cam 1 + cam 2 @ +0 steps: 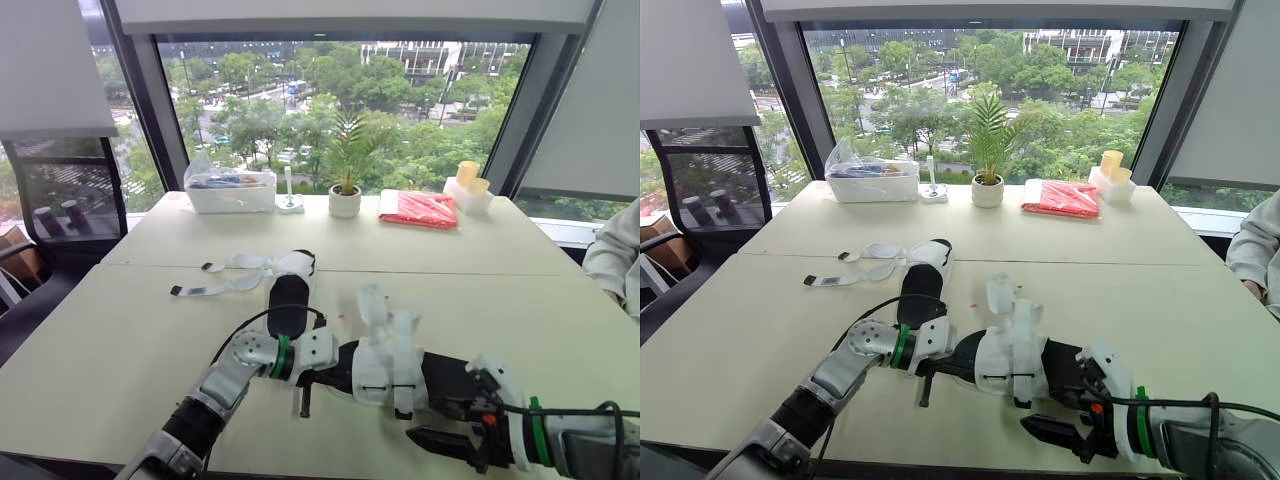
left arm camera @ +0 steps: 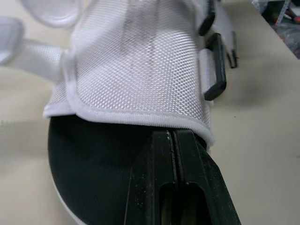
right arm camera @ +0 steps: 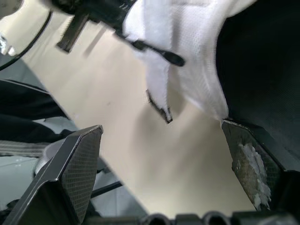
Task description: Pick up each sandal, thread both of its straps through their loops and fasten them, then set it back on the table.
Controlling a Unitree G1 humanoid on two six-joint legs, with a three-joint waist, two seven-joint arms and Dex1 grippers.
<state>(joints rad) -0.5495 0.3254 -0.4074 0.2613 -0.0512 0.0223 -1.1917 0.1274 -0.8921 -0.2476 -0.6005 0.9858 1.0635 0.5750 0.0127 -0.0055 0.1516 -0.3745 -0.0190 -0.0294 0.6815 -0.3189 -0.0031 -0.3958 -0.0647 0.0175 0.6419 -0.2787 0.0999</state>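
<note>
Jaws released, the right gripper (image 3: 159, 126) sits at 4 o'clock of the near sandal (image 1: 385, 365) on the tabletop (image 1: 120, 340). The left gripper (image 2: 172, 136), jaws clenched, meets its mesh from 9 o'clock. The second sandal (image 1: 288, 300) lies at 11 o'clock, straps unfastened.

No readable text, labels, brands or numbers anywhere. Nothing legible on the sandal (image 2: 140, 61), either on the mesh or the sole. Any print on the red packet (image 1: 418, 209) or the clear bag (image 1: 215, 172) is too small to read.
</note>
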